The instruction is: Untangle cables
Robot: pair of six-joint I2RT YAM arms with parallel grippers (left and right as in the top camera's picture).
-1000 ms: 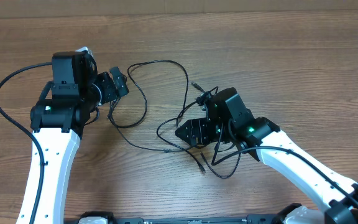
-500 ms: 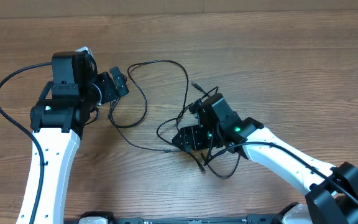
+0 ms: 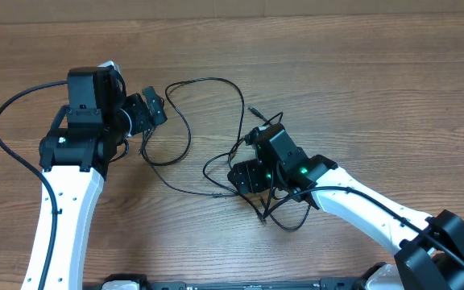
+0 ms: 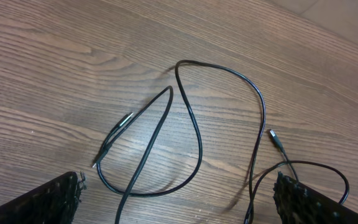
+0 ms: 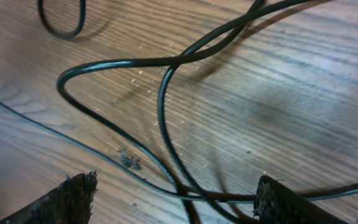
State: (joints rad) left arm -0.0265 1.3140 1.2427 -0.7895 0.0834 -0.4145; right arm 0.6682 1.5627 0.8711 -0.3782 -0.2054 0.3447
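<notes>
Right gripper [image 5: 176,200] jaws spread wide, rough black pads [image 5: 67,200], low over crossing loops of the cables [image 5: 123,61]: thin glossy black cords curled mid-bench [image 3: 377,80], wood-grain top. Left gripper [image 4: 176,205] jaws fully apart, empty, arm angled toward the tangle's left loop.

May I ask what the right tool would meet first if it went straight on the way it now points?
Most likely the cables looped on the table directly ahead of the right tool, which stands open; how near they are is unclear.
</notes>
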